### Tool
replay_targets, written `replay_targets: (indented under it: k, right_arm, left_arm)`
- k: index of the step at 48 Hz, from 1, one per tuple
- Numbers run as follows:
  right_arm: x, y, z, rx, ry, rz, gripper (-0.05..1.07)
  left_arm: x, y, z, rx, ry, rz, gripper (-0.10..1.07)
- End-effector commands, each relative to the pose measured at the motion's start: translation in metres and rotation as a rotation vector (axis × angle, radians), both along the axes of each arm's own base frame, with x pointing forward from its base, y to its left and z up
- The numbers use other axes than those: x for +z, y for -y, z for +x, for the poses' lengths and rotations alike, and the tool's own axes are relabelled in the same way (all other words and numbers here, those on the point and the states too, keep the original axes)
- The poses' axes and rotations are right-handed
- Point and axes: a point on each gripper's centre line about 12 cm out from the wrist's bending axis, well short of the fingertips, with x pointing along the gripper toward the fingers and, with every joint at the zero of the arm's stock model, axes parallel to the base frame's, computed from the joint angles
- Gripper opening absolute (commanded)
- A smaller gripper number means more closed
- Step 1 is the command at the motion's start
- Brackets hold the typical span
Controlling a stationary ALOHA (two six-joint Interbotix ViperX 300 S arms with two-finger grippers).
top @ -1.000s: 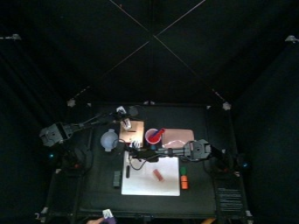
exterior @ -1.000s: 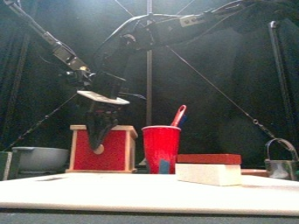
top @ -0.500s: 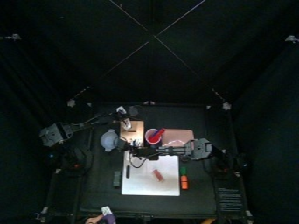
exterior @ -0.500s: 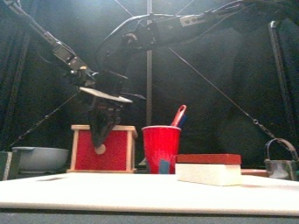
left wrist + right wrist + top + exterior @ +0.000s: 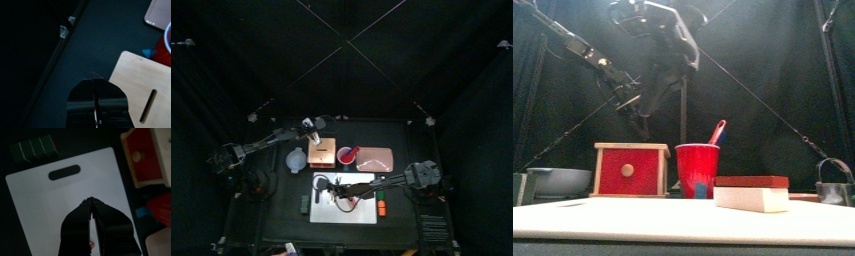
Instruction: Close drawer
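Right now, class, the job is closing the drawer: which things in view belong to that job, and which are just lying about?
Belong to the job:
- the drawer, red front with a knob, in the wooden box
- the left hand, above the box top
- the right hand, over the white sheet

Just lying about:
- red cup
- white sheet
- pinkish-red board
- grey bowl

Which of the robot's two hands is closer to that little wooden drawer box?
The left hand: it hovers just over the box's edge. The right hand hangs apart from it, over the white board nearer the table's front.
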Motion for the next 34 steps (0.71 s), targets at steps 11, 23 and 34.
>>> replay_targets:
  k: [11, 23, 34]
  right_arm:
    - [0.035, -0.004, -0.072, 0.017, 0.264, 0.109, 0.19]
    - [0.023, -0.001, -0.098, 0.013, 0.278, 0.131, 0.19]
    - [0.028, 0.003, -0.112, 0.013, 0.292, 0.13, 0.19]
  left_arm:
    - [0.017, 0.043, -0.007, -0.085, 0.124, 0.041, 0.02]
    - [0.018, 0.073, -0.023, -0.114, 0.301, 0.054, 0.02]
    - [0.03, 0.086, -0.039, -0.132, 0.389, 0.097, 0.02]
